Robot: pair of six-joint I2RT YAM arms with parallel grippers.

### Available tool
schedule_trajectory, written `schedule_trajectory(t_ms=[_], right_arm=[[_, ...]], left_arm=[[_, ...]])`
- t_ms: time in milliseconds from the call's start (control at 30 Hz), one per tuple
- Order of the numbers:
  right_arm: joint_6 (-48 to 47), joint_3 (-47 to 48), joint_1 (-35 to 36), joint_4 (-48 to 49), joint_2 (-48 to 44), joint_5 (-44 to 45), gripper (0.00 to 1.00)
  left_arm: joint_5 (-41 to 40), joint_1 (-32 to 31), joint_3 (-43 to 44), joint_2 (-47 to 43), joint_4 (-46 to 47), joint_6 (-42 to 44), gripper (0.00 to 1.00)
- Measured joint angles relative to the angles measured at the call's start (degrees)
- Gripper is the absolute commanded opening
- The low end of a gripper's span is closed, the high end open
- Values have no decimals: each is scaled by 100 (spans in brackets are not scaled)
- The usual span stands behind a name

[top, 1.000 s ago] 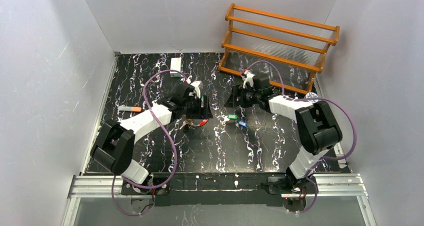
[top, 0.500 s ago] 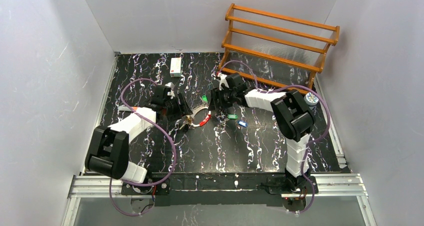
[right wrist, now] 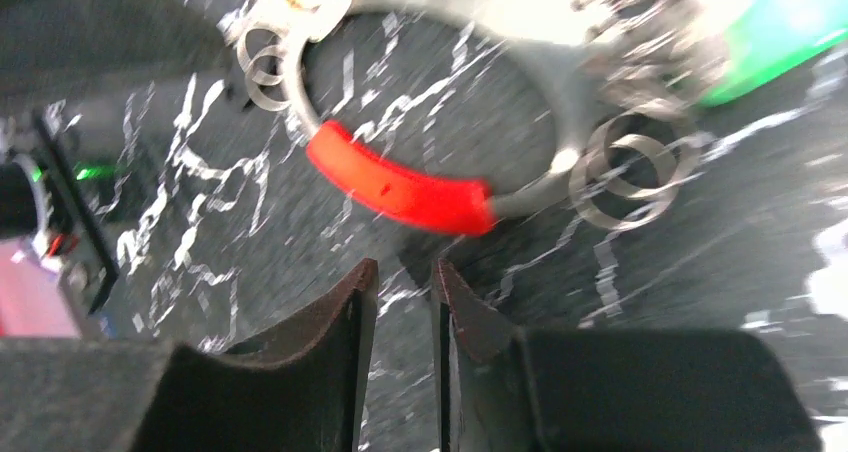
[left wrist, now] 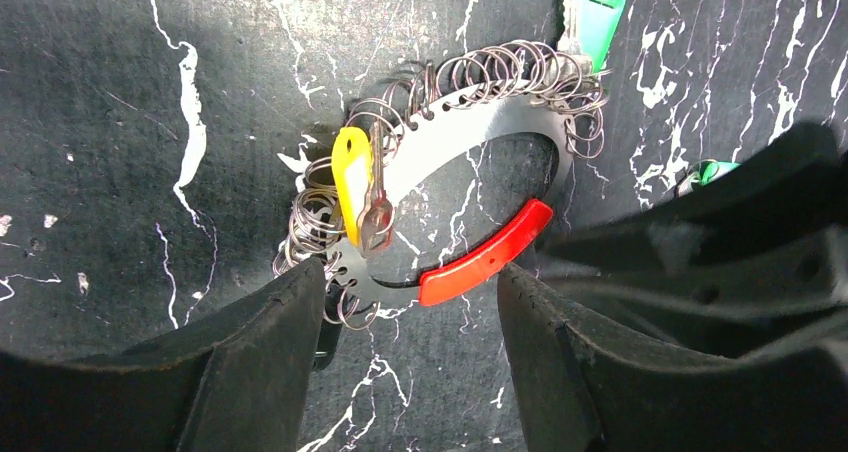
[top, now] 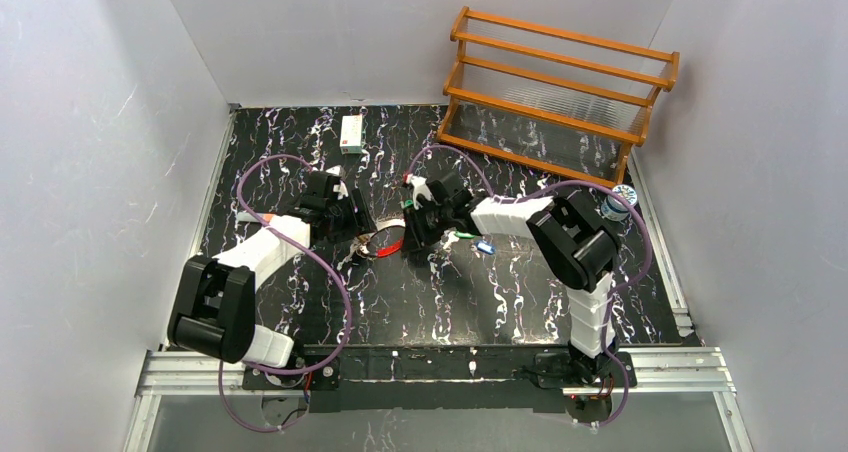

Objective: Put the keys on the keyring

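Note:
The keyring lies flat on the black marbled table, a metal loop strung with many small rings, a red segment, a yellow tag and a green tag. My left gripper is open, its fingertips on either side of the loop's near arc; I cannot tell whether they touch it. My right gripper hovers just short of the red segment, its jaws a narrow gap apart with nothing between them. The keys, one green and one blue, lie to the right of the right gripper.
A wooden rack stands at the back right. A small white box sits at the back, and an orange-tipped marker lies beside the left arm. A small round object rests near the right wall.
The right arm has swung left from the rack side to the keyring, and its jaws have narrowed. The left gripper drew back to the left and now stays by the ring.

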Motion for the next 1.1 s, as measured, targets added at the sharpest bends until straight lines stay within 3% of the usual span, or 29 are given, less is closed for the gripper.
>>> schedule_trajectory(t_ms=[167,367,700,867,1100], right_arm=[[210,-763,153,367,-367,-678,39],[306,-981,81,341,-748,-756,45],[566,-1099,-951,286,-1263,-737,49],[831,-1460,-1408,310,-1314,-780,53],[1010,-1593,-1464,350,-1327,-914,58]], left_arm=[[-24,0,7,-44,-66,146,56],[83,-138,57,-103,-26,310,54],[63,-1239,706,595,122,619,54],[74,-1351,828,1211,136,765,54],[46,-1451,822,1460,149,879,54]])
